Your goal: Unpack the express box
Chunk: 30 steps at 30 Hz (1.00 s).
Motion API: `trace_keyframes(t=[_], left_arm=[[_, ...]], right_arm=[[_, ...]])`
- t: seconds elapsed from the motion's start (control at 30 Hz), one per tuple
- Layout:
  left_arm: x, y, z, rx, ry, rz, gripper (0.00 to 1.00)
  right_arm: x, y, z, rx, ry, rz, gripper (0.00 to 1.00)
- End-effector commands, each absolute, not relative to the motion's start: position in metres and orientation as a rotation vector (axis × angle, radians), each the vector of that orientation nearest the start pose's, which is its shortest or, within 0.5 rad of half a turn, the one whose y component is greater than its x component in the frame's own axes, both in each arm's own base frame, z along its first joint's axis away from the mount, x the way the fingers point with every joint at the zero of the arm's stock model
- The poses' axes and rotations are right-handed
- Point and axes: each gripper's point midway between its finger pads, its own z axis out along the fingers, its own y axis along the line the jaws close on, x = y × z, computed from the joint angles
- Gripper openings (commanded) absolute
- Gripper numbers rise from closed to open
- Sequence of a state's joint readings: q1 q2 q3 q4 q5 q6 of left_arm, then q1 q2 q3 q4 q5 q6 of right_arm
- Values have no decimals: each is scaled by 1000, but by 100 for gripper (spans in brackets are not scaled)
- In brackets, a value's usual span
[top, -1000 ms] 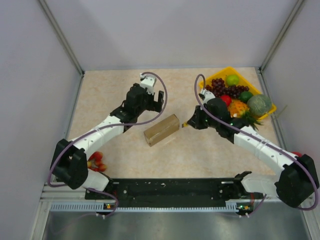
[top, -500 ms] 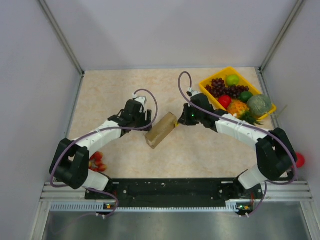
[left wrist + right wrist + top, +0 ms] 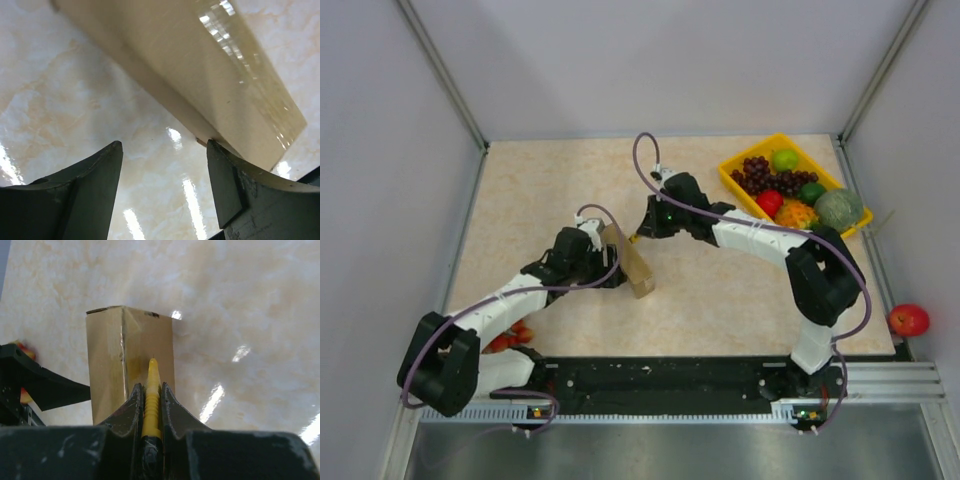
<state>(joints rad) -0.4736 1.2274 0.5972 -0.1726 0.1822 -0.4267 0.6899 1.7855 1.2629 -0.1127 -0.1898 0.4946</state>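
The express box [image 3: 633,264] is a brown carton lying slantwise mid-table. In the left wrist view the express box [image 3: 200,65] crosses the top right. My left gripper [image 3: 605,268] sits at its left side, open [image 3: 162,145]. One fingertip [image 3: 220,165] touches the box's lower edge, and only table shows between the jaws. My right gripper [image 3: 642,232] is at the box's far end, shut [image 3: 150,386] on a ridged yellow tool [image 3: 152,371]. The tool's tip points at the long right side of the express box [image 3: 112,360].
A yellow tray [image 3: 732,180] of fruit stands at the back right. A red apple [image 3: 908,320] lies by the right wall. Small red and orange fruits [image 3: 515,336] lie under the left arm. Grey walls close the table's sides and back.
The box has shifted left and turned more upright in the view. Both arms followed it leftward, the right one reaching across with the yellow tool. The left jaws narrowed somewhat.
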Motion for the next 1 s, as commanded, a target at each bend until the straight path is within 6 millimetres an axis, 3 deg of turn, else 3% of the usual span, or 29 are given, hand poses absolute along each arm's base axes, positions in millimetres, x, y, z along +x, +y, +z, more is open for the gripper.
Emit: trace_keyframes(t=[0.0,0.17,0.27,0.3,0.37,0.4,0.43,0.5,0.53,0.6,0.67,0.7,0.77,0.87,0.97], left_arm=[[262,-199,104,149,2264,-771,73],[279,-164,123,98,2231,-513,72],[291,-141,148,50,2147,-376,73],[294,-138,157,43,2118,-360,73],[301,-130,173,29,2057,-316,79],[304,-129,182,24,2032,-309,87],[309,-125,186,9,2020,-293,99],[317,-129,204,4,1979,-321,99],[322,-130,204,7,1981,-329,99],[332,-136,216,8,1954,-367,99],[341,-140,211,6,1985,-368,96],[346,-143,217,8,1982,-374,94],[353,-147,210,0,2013,-377,92],[362,-148,199,-31,2072,-372,88],[369,-155,190,-34,2123,-392,87]], right_arm=[[339,381,157,-449,2224,930,0],[357,355,182,-367,2178,760,0],[362,331,211,-293,2133,685,0],[359,322,230,-275,2095,677,0],[347,315,236,-303,2091,678,0],[342,311,240,-312,2080,683,0],[321,314,243,-394,2074,743,0],[303,314,241,-473,2069,767,0],[281,318,238,-570,2051,787,0],[257,321,230,-671,2043,803,0],[222,333,221,-827,2010,871,0],[211,338,216,-875,2003,888,0],[191,350,202,-958,2013,893,0],[184,366,187,-979,2051,888,0],[191,375,177,-937,2077,872,0]])
